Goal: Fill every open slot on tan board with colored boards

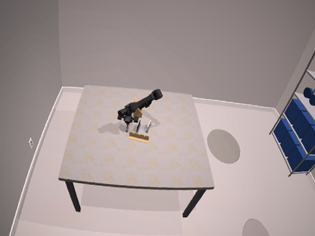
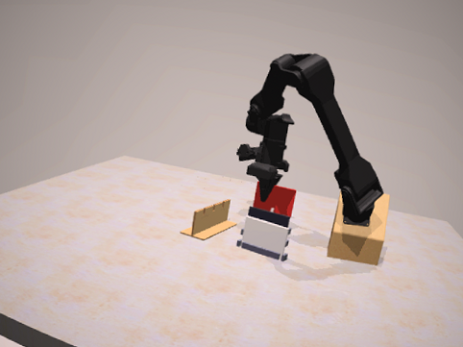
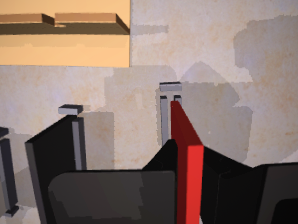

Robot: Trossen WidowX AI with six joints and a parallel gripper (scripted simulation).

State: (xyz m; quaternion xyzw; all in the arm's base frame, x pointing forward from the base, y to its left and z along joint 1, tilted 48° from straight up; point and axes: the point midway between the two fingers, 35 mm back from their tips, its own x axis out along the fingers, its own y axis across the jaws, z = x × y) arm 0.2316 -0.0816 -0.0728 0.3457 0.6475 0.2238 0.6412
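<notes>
Top view: one arm reaches across one table (image 1: 137,165); its gripper (image 1: 127,127) (image 2: 263,199) (image 3: 178,145) is over the row of boards. One tan board (image 1: 139,136) (image 2: 211,216) (image 3: 90,50) stands beside that row, well inside the table edges, with wide table surface between it and the near edge.

Exterior view: the gripper points down, its fingers closed to a narrow gap on the upper part of one red board (image 2: 280,199) (image 3: 190,175). The red board is upright, the farthest of three colored boards from this camera. One dark board (image 2: 268,215) (image 3: 50,167) and one white board (image 2: 265,235) stand in front of it, near each other. The tan board shows three open slots along its top edge and stands apart from all three colored boards. One tan block (image 2: 355,250) carries the arm base.

Wrist view: the red board is clamped between two black fingers, beside the uprights of its gray holder (image 3: 164,117). Open table lies between this holder and the tan board. The dark board stands in a second holder (image 3: 79,140), apart from the red one.
</notes>
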